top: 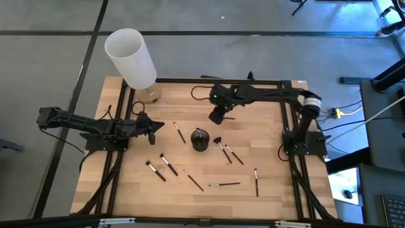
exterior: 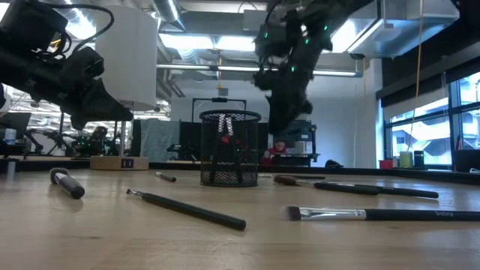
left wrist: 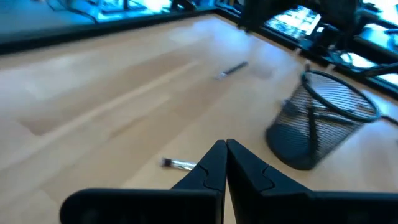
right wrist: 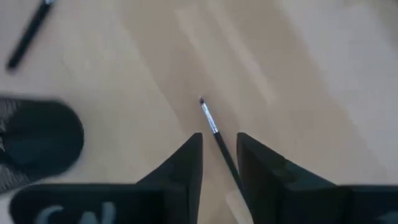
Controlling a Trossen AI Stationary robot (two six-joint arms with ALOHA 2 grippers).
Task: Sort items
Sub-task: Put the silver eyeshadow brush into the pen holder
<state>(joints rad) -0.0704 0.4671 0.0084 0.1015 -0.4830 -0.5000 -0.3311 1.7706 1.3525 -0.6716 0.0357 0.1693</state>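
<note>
While the right gripper (right wrist: 219,155) hangs parted astride a thin brush (right wrist: 214,134) lying on the table behind the mesh cup (top: 200,139), gripping nothing, it should descend squarely, centre the handle, then pinch. Other brushes (top: 224,184) lie scattered nearer the front; the left gripper (left wrist: 226,163) waits closed.

Wooden table (top: 266,145) bears scattered makeup brushes (top: 168,164); black mesh cup (top: 200,140).
</note>
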